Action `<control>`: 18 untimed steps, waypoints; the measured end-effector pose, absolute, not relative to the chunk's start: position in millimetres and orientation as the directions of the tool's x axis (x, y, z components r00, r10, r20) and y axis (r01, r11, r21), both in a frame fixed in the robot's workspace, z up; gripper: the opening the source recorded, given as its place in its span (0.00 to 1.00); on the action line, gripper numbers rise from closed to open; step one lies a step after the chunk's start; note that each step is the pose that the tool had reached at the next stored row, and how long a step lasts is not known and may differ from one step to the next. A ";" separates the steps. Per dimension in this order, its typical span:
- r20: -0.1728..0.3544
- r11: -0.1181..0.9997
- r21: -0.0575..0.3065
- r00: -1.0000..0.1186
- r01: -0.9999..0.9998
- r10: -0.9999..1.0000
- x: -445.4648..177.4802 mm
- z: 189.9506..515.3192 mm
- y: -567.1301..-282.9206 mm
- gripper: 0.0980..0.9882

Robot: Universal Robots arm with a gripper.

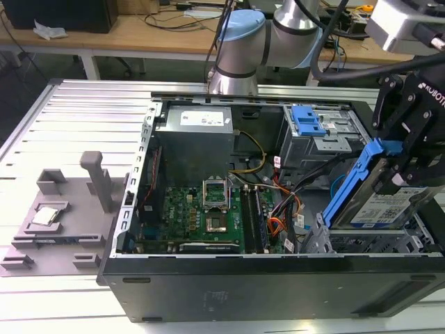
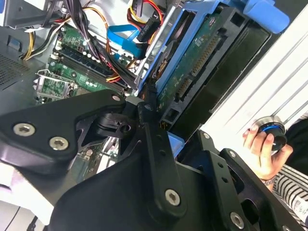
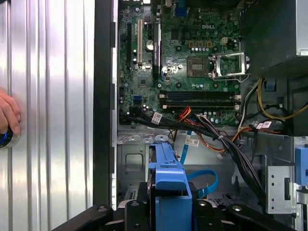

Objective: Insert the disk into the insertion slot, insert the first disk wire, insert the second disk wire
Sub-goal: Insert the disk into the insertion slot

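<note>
We see the jaws clamped on the disk [image 1: 381, 206], holding it tilted over the insertion slot [image 1: 361, 241]. A person's hand [image 3: 7, 115] lies on the surface [image 3: 48, 72] nearby.

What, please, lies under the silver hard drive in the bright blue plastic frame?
The light grey perforated sheet-metal bay lies directly below the tilted silver hard drive, which the black gripper holds. The drive hides most of the bay's interior.
</note>
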State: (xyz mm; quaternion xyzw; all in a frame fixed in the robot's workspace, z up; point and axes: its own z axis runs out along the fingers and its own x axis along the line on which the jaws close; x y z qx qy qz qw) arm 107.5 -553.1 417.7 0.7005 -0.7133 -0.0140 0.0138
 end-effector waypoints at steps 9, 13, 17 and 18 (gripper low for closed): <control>0.000 0.018 0.039 -0.018 -0.999 -1.000 107.4 409.3 -553.1 0.30; 0.000 0.018 0.039 -0.018 -0.999 -1.000 107.5 405.4 -553.1 0.30; 0.000 0.018 0.039 -0.018 -0.999 -1.000 107.4 398.8 -553.1 0.30; 0.000 0.018 0.039 -0.018 -0.999 -1.000 107.5 397.2 -553.1 0.30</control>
